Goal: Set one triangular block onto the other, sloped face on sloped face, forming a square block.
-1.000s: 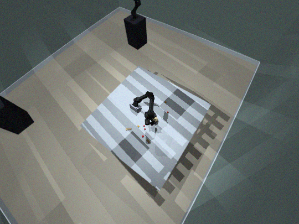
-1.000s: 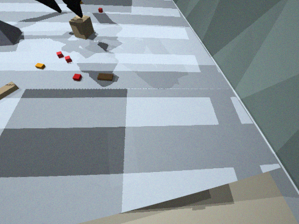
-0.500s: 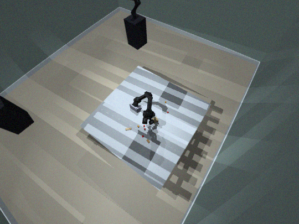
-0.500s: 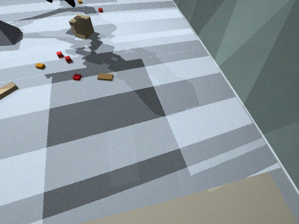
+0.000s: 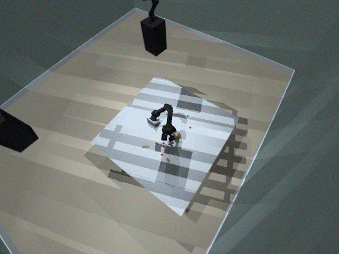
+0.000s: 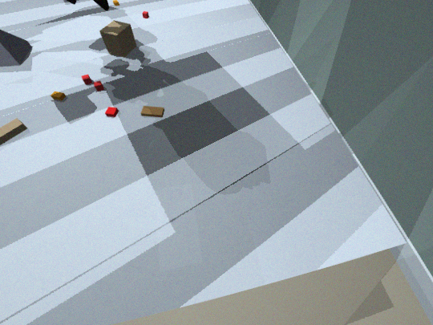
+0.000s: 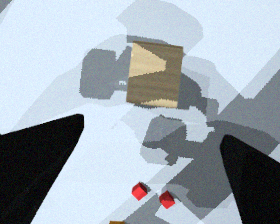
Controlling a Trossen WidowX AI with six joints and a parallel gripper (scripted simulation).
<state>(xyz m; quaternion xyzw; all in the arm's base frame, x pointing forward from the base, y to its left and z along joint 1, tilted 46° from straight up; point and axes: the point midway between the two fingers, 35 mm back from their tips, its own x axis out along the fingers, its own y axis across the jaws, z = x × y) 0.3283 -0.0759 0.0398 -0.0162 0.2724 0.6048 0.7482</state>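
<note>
The square block is seen resting on the table, well inside every table edge. In the wrist view its upper face is framed as one rectangle with straight sides; the seam between its two triangular halves cannot be made out. The jaws of the gripper are spread wide, with nothing held between them, and bare tabletop is shown between the fingertips and the block in the wrist view. The black arm is arched above the table from its base.

In the exterior view, two small red cubes are set on the near side of the block, with a gap left between. Farther out on that side, a red piece and a short wooden slab are placed. A yellow piece and a longer wooden bar are seen to the near left. Beyond the block, another red cube and a small yellow piece are found, both well inside the edges.
</note>
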